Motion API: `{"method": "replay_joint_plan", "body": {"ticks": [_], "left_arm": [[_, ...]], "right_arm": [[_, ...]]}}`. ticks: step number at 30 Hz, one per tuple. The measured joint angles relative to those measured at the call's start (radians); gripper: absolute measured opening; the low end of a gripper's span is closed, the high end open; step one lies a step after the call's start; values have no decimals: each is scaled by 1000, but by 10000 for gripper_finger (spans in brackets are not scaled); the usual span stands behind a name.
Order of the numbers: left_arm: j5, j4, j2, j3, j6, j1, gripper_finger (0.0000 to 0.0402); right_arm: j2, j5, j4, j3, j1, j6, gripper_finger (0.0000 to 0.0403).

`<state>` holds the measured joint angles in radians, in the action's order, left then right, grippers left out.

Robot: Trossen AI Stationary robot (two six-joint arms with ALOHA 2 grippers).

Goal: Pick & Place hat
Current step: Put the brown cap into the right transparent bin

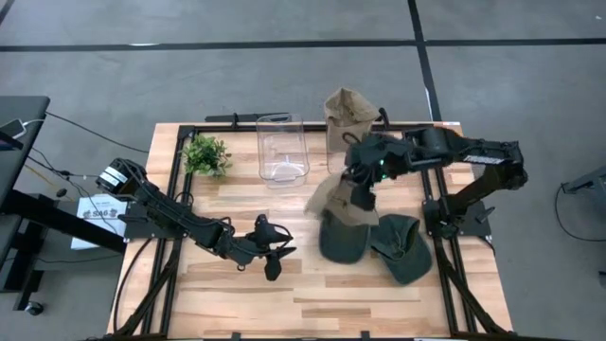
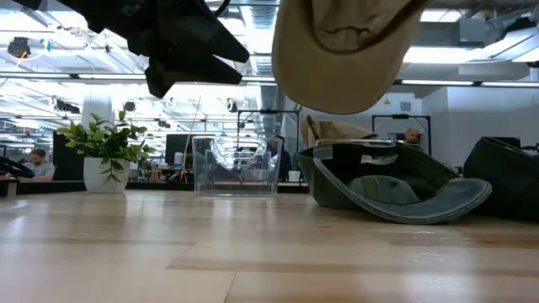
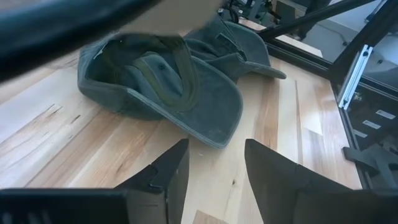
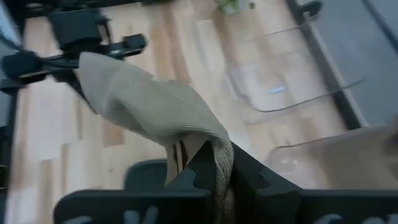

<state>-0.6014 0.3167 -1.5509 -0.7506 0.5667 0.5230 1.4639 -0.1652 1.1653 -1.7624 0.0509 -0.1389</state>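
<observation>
Tan hat hanging lifted above table, two green hats lying beneath

Setting, as recorded.

Floor: grey concrete, crossed by dark seam lines, one running across at 12 o'clock and one slanting down from 1 o'clock.

Table: pale butcher-block wood in a black frame, centre of the high view.

Side desk: dark, at 9 o'clock, with cables trailing beside it.

Room beyond, low view: open-plan office. Ceiling with exposed ducts and long strip lights. White column at 9 o'clock. Seated person far at 9 o'clock; another person at 3 o'clock by dark monitors.
</observation>
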Motion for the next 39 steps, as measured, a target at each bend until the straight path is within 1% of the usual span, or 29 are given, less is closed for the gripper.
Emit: {"method": "replay_joint_plan", "body": {"ticks": [4, 10, 18, 22, 26, 34, 39], "left_arm": [[0, 5, 0, 0, 0, 0, 152], [0, 6, 0, 0, 0, 0, 152], [0, 14, 0, 0, 0, 0, 152], [0, 19, 0, 0, -1, 1, 152], [0, 23, 0, 0, -1, 2, 152], [0, 33, 0, 0, -3, 2, 152], [0, 38, 0, 0, -4, 2, 152]], "right_arm": [[0, -20, 39, -24, -77, 87, 9], [0, -21, 83, -28, -202, 216, 9], [12, -17, 87, -29, -369, 320, 9], [37, -5, 91, -27, -432, 373, 9], [78, 34, 84, -16, -477, 439, 9], [200, 110, 87, -16, -532, 563, 9], [269, 112, 73, -16, -582, 627, 11]]}}
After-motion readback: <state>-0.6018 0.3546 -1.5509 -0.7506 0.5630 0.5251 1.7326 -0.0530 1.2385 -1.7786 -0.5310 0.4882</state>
